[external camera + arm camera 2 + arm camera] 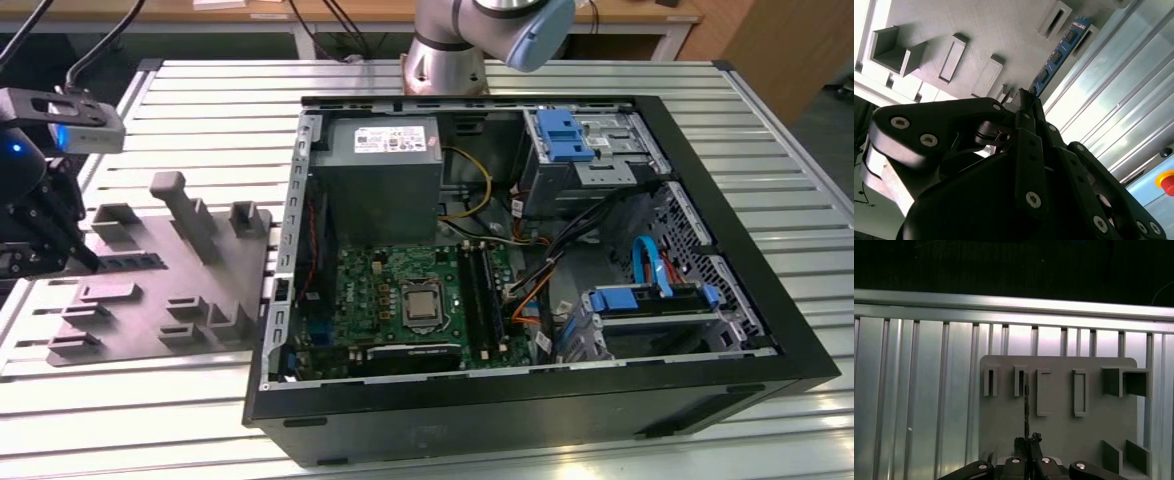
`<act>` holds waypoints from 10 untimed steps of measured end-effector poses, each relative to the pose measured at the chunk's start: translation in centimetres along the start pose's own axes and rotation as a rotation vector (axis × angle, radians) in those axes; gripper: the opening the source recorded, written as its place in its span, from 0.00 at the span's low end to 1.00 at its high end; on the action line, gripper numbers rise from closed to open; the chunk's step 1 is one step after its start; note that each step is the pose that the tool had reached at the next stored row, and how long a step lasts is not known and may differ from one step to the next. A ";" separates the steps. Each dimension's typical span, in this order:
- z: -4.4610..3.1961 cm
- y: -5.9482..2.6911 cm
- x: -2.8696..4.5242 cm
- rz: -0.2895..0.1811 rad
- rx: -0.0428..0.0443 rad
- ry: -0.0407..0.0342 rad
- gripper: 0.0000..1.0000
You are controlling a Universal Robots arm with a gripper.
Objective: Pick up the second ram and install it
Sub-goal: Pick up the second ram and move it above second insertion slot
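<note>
One end effector [1024,98] clamped on second ram [1055,57], at grey holder [979,25].

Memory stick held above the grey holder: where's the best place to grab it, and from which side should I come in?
Probably by its two flat faces along the free upper edge, coming down from above. The memory stick is held on edge above the grey holder, thin and upright, so its lower edge is clear of the slots. The gripper sits at one end, jaws closed across its thickness.
</note>
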State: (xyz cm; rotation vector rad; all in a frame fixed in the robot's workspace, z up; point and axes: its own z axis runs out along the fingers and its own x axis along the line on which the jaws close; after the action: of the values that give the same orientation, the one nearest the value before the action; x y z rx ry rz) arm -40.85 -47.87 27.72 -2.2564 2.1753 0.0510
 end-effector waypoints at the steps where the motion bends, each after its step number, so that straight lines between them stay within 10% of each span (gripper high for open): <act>1: -0.11 0.00 0.00 0.000 0.0001 -0.0001 0.14; 10: -1.09 0.02 -0.03 0.000 0.0000 0.0000 0.14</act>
State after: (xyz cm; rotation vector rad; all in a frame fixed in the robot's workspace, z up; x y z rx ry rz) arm -40.85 -47.87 28.81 -2.2564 2.1753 0.0510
